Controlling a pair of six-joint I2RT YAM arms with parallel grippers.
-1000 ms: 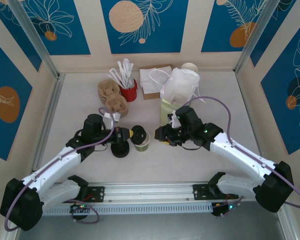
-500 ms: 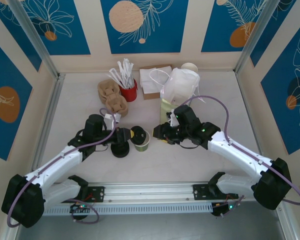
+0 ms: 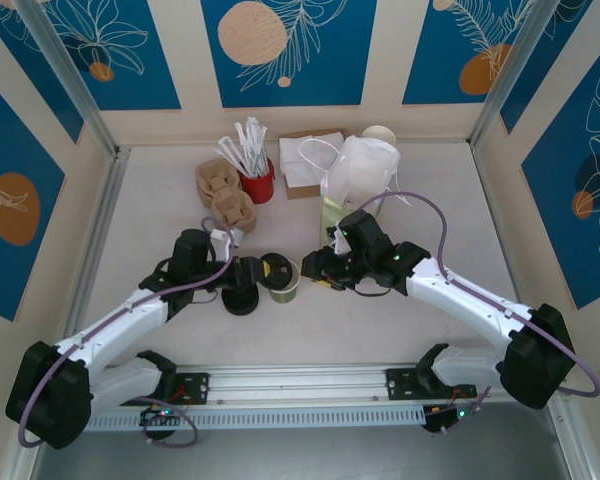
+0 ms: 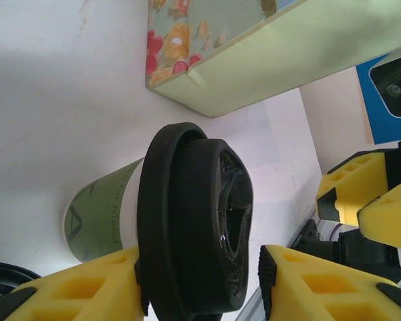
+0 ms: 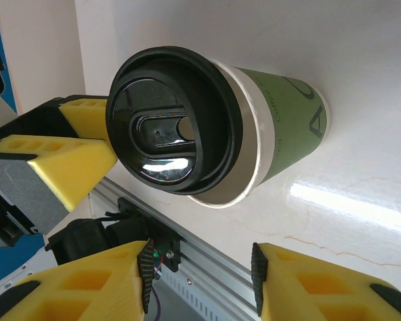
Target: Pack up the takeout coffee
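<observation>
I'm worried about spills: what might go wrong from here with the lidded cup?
The black lid sits crooked on the cup, whose rim shows bare along one side, so it may slip off when lifted. The left gripper brackets the lid with one finger seemingly against it; pulling away might drag the lid or tip the cup.

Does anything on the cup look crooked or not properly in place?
Yes. The black lid sits askew on the paper cup: it is tilted and shifted to one side, so the cream rim shows bare along one edge.
</observation>
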